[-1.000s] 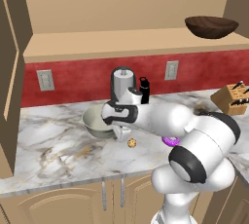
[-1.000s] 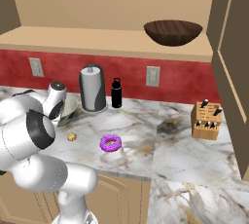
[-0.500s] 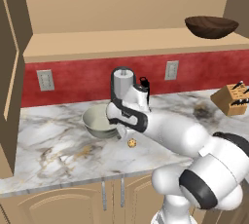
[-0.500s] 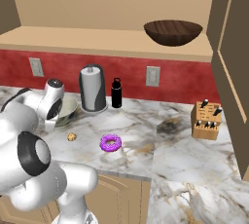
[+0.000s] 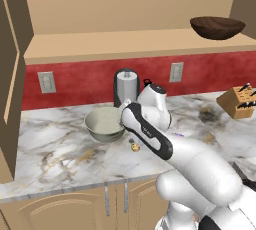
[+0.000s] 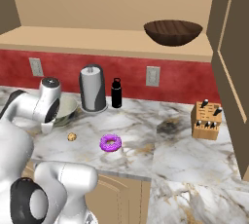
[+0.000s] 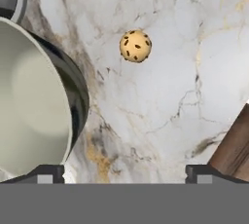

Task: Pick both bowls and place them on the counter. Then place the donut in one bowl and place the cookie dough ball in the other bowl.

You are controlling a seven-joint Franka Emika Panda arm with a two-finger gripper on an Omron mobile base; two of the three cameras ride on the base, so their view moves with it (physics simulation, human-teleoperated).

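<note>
- Gripper (image 7: 124, 172): jaws spread wide and empty, hanging over bare worktop (image 6: 146, 125); in the hand view just the two dark tips show at the bottom edge. From the left base view the arm's own forearm covers the fingers.
- Cookie dough ball (image 7: 135, 46): tan, dark-specked, lying loose on the marble just beside the grey-green bowl, not touching it; partly screened by the arm in the left base view.
- Grey-green bowl (image 5: 104, 123): upright on the worktop, cream inside; its right rim is hidden behind the wrist, and it is cut off at the left edge of the hand view.
- Donut (image 6: 111, 143): purple-iced, flat on the worktop, well apart from the bowl; only a sliver shows past the arm in the left base view.
- Paper towel holder (image 6: 93, 88) and black bottle (image 6: 116, 93): against the red backsplash.
- Knife block (image 6: 205, 120): far right.
- Wooden bowl (image 6: 172, 32): on the shelf above.
</note>
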